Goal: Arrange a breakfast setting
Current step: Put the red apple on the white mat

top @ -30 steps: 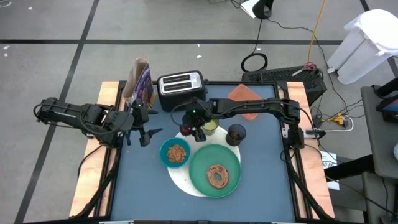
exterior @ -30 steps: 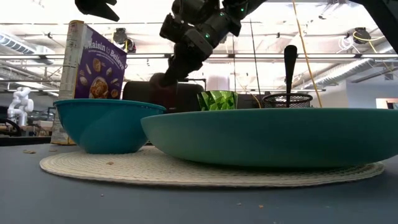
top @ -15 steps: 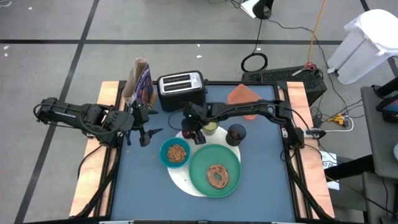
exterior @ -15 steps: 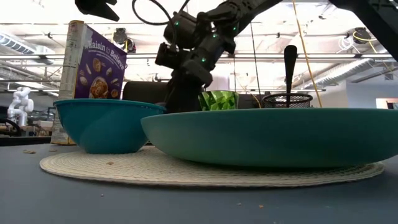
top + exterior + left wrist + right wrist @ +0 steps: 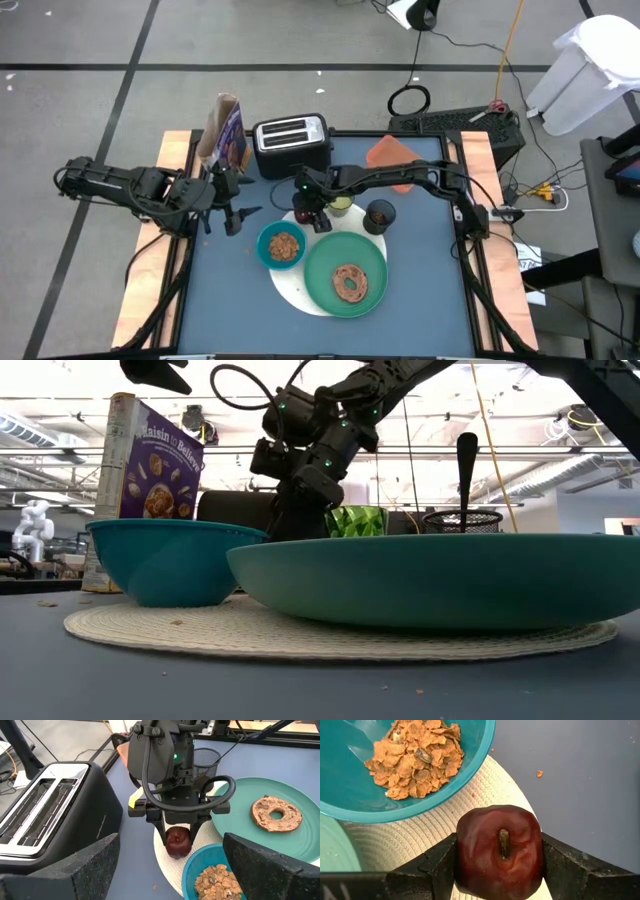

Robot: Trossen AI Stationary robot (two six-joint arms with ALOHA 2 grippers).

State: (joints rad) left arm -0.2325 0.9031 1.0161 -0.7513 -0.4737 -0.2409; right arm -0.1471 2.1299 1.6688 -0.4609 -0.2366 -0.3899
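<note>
- We take the white round disc point(image 5: 300, 285) as our landmark; it lies on the blue counter point(image 5: 420, 290), toward the front of its middle.
- Our right tool point(image 5: 178, 839) hangs over the disc's back edge, its two fingers point(image 5: 437, 862) pressed against the sides of the dark-red fruit point(image 5: 500, 851), stem toward the wrist camera.
- In the right wrist view the fruit sits over the woven disc, close to the rim of the blue bowl point(image 5: 395, 765); we cannot tell whether it touches the disc.
- The blue bowl point(image 5: 282, 245) rests on the disc's left part and holds brown cereal flakes point(image 5: 412, 757).
- The large green plate point(image 5: 345, 274) covers the disc's right part and reaches past its edge; the brown bagel point(image 5: 350, 283) lies flat near the plate's middle.
- The lime cup point(image 5: 341, 204) stands on the disc's back part, right beside the right tool.
- The small black cup point(image 5: 380, 215) stands to the right of the lime cup, behind the plate; in the low view a dark handle point(image 5: 466, 470) stands up out of it, but we cannot tell there whether it is the spoon.
- The silver toaster point(image 5: 291, 142) sits well behind the disc, near the counter's back edge, with a cereal box point(image 5: 224, 130) to its left and the orange tray point(image 5: 392, 153) to its right.
- Our left tool point(image 5: 240, 215) waits above the counter to the left of the disc, apart from the bowl, its fingers point(image 5: 75, 870) spread wide and empty.
</note>
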